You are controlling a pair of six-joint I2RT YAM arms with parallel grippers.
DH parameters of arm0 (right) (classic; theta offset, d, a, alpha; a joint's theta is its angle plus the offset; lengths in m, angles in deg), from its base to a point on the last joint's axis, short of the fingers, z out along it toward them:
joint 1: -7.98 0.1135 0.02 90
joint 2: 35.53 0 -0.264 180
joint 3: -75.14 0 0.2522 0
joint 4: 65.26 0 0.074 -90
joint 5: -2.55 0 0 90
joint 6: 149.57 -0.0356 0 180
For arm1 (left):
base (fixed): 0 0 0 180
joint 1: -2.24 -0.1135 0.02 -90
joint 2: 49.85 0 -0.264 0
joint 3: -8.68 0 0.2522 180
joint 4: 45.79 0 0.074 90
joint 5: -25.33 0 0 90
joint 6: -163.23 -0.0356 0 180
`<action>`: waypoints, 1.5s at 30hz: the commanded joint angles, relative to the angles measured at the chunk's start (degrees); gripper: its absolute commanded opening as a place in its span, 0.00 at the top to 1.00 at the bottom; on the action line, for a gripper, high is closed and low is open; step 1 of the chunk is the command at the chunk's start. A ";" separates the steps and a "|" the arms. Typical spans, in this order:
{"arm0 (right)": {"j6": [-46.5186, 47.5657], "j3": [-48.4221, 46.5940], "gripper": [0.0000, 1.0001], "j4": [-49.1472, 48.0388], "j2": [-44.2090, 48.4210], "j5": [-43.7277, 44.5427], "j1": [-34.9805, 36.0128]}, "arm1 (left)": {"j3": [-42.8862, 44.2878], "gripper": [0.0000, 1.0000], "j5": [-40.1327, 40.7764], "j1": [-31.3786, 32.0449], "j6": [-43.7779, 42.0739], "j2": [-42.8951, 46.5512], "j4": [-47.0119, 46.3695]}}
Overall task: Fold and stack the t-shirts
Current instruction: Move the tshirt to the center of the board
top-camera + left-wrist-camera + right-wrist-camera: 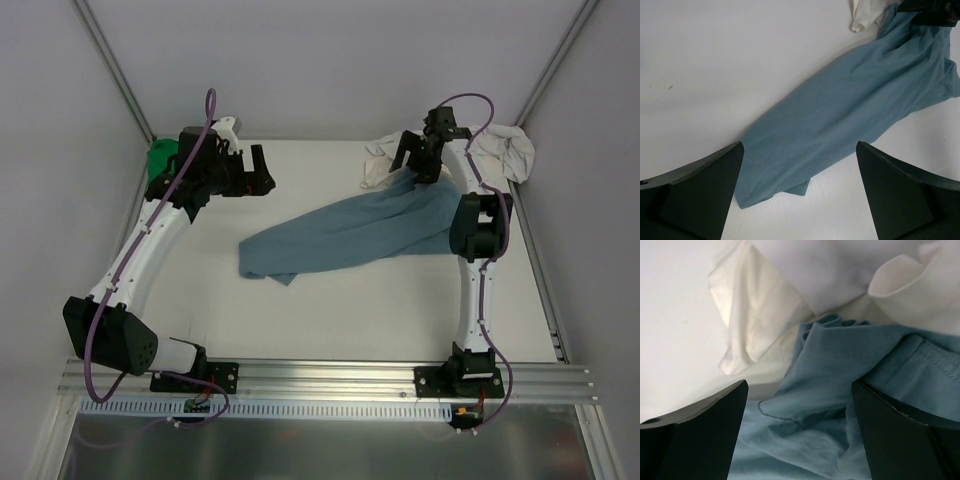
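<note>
A slate-blue t-shirt [350, 232] lies stretched out aslant across the middle of the table, its upper end bunched at the back right. A cream t-shirt [503, 150] is crumpled in the back right corner, with one part [380, 160] spread behind the blue one. A green t-shirt [160, 156] peeks out behind the left arm at the back left. My right gripper [415, 168] hangs low over the blue shirt's bunched end [840, 385], open, with folds between its fingers and cream cloth [765, 305] just beyond. My left gripper [258, 170] is open above bare table, and the blue shirt [850, 100] lies ahead of it.
White walls with metal corner posts [115, 70] close in the table on the left, back and right. An aluminium rail [330, 378] carrying both arm bases runs along the near edge. The right arm's upright link [478, 260] stands beside the blue shirt's right end.
</note>
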 commanded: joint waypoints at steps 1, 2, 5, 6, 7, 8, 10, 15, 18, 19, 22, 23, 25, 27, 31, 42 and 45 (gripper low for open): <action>0.29 -2.02 0.10 -2.39 -1.14 5.16 -0.71 | 3.08 0.01 -0.08 0.31 -1.76 0.12 1.77; 0.20 -2.02 0.11 -2.57 -1.49 5.95 -0.80 | 3.17 0.01 0.10 0.39 -1.85 0.21 2.04; -0.50 -1.93 0.17 -2.66 -2.63 7.45 -0.97 | 3.61 0.01 0.80 0.39 -2.37 0.47 3.27; -0.59 -1.93 0.19 -2.66 -2.90 7.63 -0.89 | 3.78 0.01 1.24 0.39 -2.55 0.47 3.53; -1.20 -1.76 0.34 -3.18 -3.08 7.54 -0.89 | 3.87 0.01 1.33 0.39 -2.90 0.56 4.06; -1.47 -1.49 0.45 -3.27 -3.43 7.46 -0.97 | 3.96 0.01 1.51 0.39 -2.99 0.65 4.15; -2.43 -0.97 0.85 -3.54 -3.43 7.63 -0.89 | 4.05 0.01 1.95 0.31 -3.43 0.74 4.59; -1.47 4.63 1.00 -3.80 2.52 10.79 -0.71 | 3.52 0.01 2.47 0.39 -3.43 0.82 4.50; 0.63 12.44 1.00 -3.10 11.99 12.90 -0.80 | 2.56 0.01 2.91 0.31 -3.08 0.65 3.63; 1.08 15.09 1.00 -2.84 15.00 13.25 -0.71 | 2.21 0.01 3.00 0.39 -2.99 0.56 3.28; 1.78 26.14 1.00 -1.43 27.39 17.38 -0.97 | 0.10 0.01 3.27 0.39 -2.11 0.30 1.26; 1.61 28.98 1.00 -1.17 30.47 18.87 -1.15 | -0.51 0.01 2.83 0.39 -1.85 0.12 0.73; 0.82 36.60 1.00 -0.03 38.88 19.67 -1.33 | -1.57 0.01 2.39 0.39 -1.15 -0.23 -0.85; -0.32 40.41 1.00 1.46 43.57 18.71 -1.33 | -2.10 0.01 1.77 0.39 -1.06 -1.02 -2.17; -3.13 46.31 1.00 5.15 52.72 16.51 -1.15 | -1.58 0.01 1.16 0.31 -0.79 -2.86 -3.40; -7.62 72.72 0.93 19.74 79.50 7.82 -0.36 | -2.45 0.01 0.01 0.39 0.00 -1.90 -3.67; -10.16 80.91 0.60 23.25 89.86 7.89 2.71 | -2.81 0.01 0.37 0.39 -0.18 -1.02 -3.23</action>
